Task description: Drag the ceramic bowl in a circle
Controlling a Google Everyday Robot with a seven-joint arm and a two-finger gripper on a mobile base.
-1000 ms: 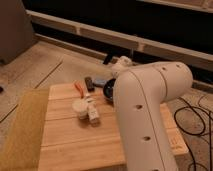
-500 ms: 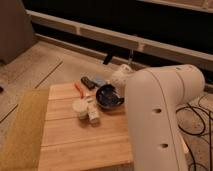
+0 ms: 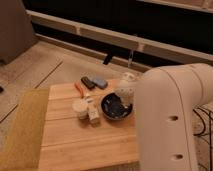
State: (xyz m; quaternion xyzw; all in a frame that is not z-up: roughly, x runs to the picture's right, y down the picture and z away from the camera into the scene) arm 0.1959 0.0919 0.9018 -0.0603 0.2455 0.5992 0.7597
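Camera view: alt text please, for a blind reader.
A white robot arm reaches over a wooden table, its shut gripper at the far rim of a dark ceramic bowl. A white cup stands left of the bowl.

A glossy glazed finish is being shown by the ceramic bowl [image 3: 115, 108]. Pale, matt planked wood is being shown by the table [image 3: 80, 140]. Smooth white plastic is being shown around the gripper [image 3: 125, 95], positioned over the bowl.
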